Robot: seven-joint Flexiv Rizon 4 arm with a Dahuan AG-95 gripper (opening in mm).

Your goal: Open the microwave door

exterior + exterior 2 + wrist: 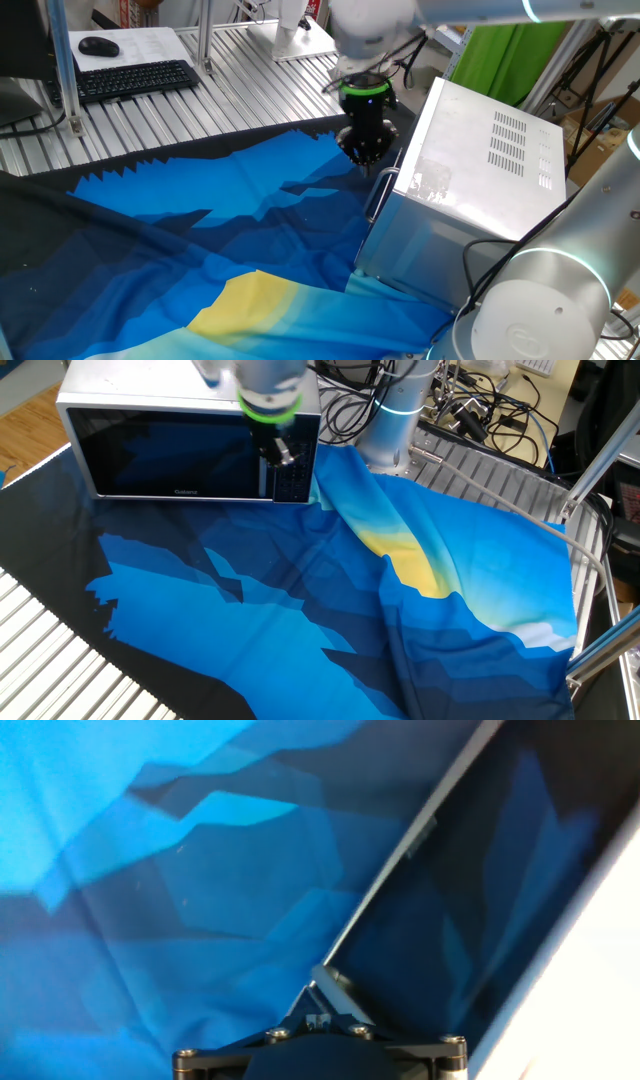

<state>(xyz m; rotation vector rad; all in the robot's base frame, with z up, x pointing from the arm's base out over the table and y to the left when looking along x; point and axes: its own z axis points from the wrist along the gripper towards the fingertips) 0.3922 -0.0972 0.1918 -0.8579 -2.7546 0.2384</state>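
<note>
The microwave door (pixel 170 455) faces out over the blue cloth (pixel 300 590), its dark glass mirroring the blue pattern, and it sits flush with the microwave (pixel 480 170), not swung out. The microwave stands at one edge of the cloth-covered tabletop, its vented silver casing uppermost in one fixed view. The slim handle (pixel 378 195) runs down the door's edge beside the control panel (pixel 293 475). My gripper (pixel 364 158) hangs pointing steeply down at the handle's top end, fingers pinched fully together; in the hand view their tips meet at the bar, and I cannot tell whether they clamp it. A keyboard (pixel 135 78) and mouse (pixel 98 46) lie at the far corner of the table.
</note>
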